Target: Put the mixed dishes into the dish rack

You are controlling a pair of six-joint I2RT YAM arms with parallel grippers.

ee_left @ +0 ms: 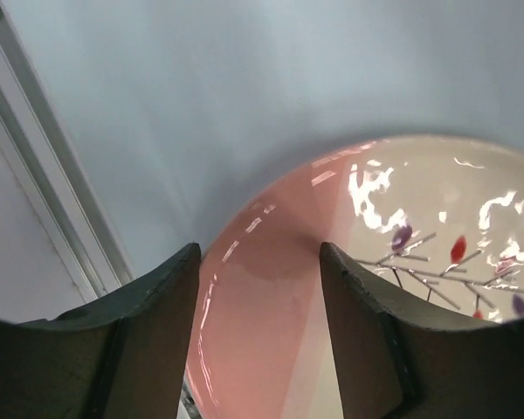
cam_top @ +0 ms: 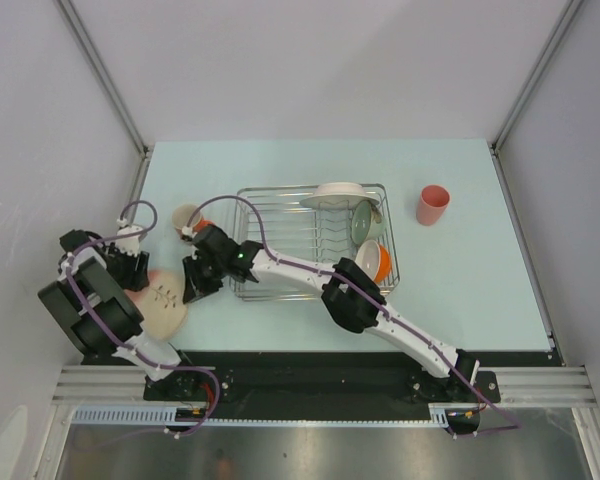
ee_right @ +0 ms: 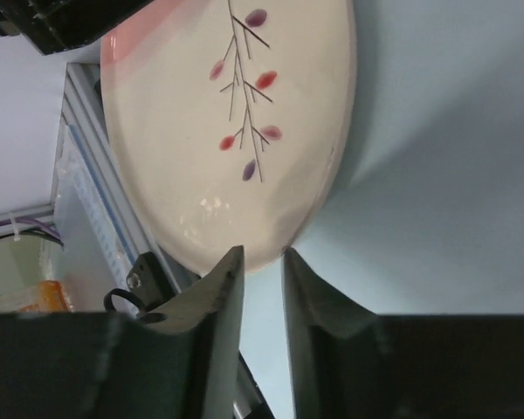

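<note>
Left of rack [cam_top: 280,215]: pink plate [cam_top: 162,297] with twig pattern, near the worktop's [cam_top: 460,290] left edge, between both pincers.
Left pincer [ee_left: 258,336]: jaws wide apart, the plate's pink rim showing in the gap.
Right pincer [ee_right: 259,262]: jaws narrow, plate edge at the tips; grip cannot be told.
Rack contents: white plate [cam_top: 337,195], grey-green bowl [cam_top: 363,225], orange bowl [cam_top: 377,261], at its right end.
Right of rack: pink cup [cam_top: 432,205], apart.

I'm looking into a robotics lab test cell: bare grey walls [cam_top: 320,60], aluminium posts [cam_top: 105,75], a pale worktop [cam_top: 280,165], and left arm [cam_top: 100,300] and right arm [cam_top: 380,310] bolted to a metal rail [cam_top: 320,385] beside a cable track [cam_top: 130,414]. Only the rack [cam_top: 280,215] and crockery look domestic.
</note>
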